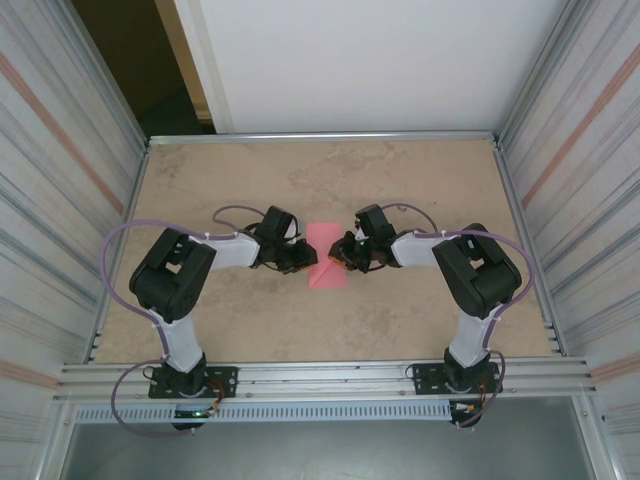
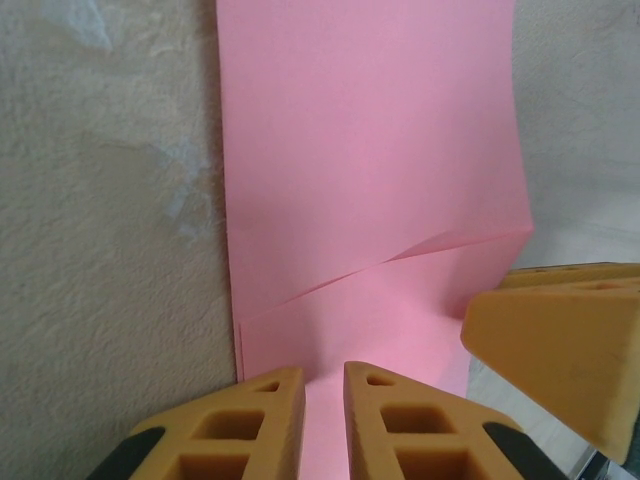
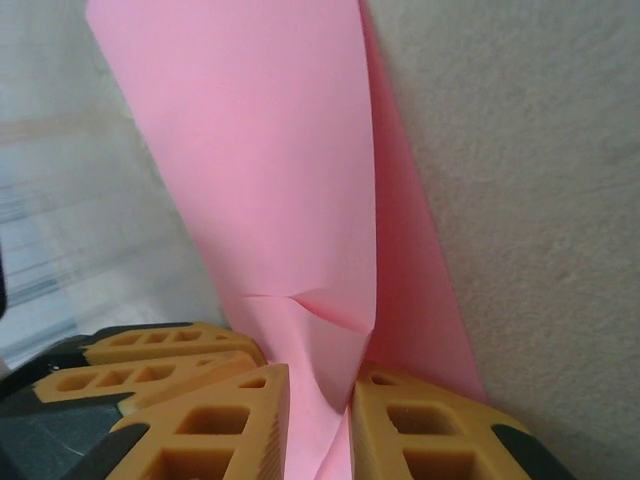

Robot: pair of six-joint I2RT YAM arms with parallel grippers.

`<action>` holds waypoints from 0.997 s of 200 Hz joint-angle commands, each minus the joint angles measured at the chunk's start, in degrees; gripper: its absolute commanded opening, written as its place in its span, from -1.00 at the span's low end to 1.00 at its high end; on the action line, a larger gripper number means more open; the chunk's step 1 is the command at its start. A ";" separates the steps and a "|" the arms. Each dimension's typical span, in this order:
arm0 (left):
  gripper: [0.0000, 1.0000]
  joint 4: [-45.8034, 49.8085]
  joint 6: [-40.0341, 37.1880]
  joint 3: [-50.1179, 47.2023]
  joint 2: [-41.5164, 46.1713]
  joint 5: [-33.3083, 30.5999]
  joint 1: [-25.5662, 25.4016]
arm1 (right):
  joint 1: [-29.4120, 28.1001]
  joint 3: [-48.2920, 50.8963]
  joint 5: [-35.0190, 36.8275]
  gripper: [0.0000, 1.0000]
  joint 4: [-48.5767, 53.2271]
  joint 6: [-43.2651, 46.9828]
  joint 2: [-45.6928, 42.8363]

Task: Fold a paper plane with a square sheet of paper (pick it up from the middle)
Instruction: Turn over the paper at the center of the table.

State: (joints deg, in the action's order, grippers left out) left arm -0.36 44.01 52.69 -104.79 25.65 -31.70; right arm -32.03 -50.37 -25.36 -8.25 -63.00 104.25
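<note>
Top view: we noted the thin pink-red square paper sheet at the centre of the beige table. The left gripper was at its 9 o'clock and the right gripper at its 3 o'clock.
Left wrist: the fingers stood a slit apart over the sheet's edge, and we could not tell whether they gripped it.
Right wrist: the fingers were closing on a raised fold.

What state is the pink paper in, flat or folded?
Partly folded: the square sheet of paper curls up off the table, creased across.

There is one square sheet of paper and one table. There are two arms: the left arm and the right arm. There are two grippers, the left gripper and the right gripper, each with two yellow fingers.
</note>
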 commanded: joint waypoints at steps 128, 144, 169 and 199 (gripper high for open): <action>-0.53 4.30 -2.15 -2.13 8.67 -1.16 4.45 | 0.35 1.04 1.27 -0.97 -5.39 5.93 -2.17; -0.45 2.64 -1.26 -4.52 13.21 -0.14 7.27 | 0.78 1.08 1.71 -0.99 -5.51 7.73 -4.84; -0.39 -2.80 1.43 -9.35 20.43 3.74 11.68 | 1.83 0.75 1.58 -1.00 -5.83 11.30 -9.92; -0.24 -10.30 4.69 -13.62 28.32 7.76 13.73 | 3.51 0.07 -0.81 -1.00 -6.86 14.20 -16.01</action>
State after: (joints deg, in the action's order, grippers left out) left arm -3.92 45.67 41.80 -81.78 28.71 -18.37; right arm -29.74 -49.28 -24.45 -13.72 -53.41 93.51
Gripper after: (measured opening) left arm 0.352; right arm 0.043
